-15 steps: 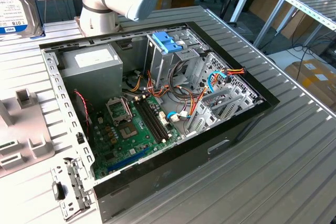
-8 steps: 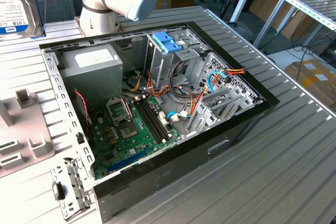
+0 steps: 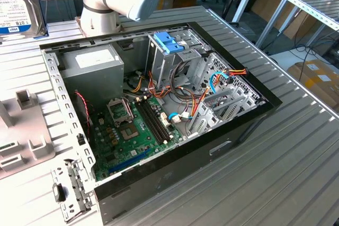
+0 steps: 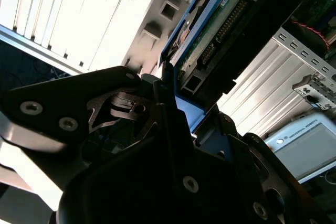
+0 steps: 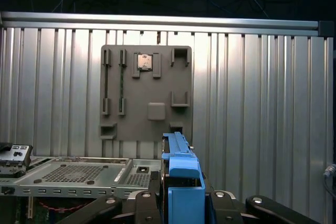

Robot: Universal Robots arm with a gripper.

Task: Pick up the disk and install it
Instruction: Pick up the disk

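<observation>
Since the claw (image 5: 181,202) is clamped on the flat, rectangular, dark-metal, blue-railed disk (image 5: 181,169), the drive rides on edge between its black jaws in both wrist views. In the exterior view the disk (image 3: 16,3) hangs in the air, lifted off the table.

I judge it stiff and dense, weighty for its bulk and intolerant of knocks. Its metal faces look smooth enough to slip. The second wrist view shows a bare green circuit board and connector pins (image 4: 218,35) on one side, so the blue plastic rails and the edges are the safe places to hold it.

Close under the claw lies the corner of the open black computer case (image 3: 233,125). Inside it are a green motherboard (image 3: 127,136), a boxy grey power supply (image 3: 90,67), bundles of coloured cables (image 3: 185,96) and a metal drive cage topped by a light-blue latch piece (image 3: 169,41), well apart from the held disk.

Farther from the claw, on the ribbed aluminium table (image 5: 262,103), sits a grey plastic holder plate (image 5: 147,129) with moulded pockets. One pocket holds a small square silvery chip (image 5: 144,61).
</observation>
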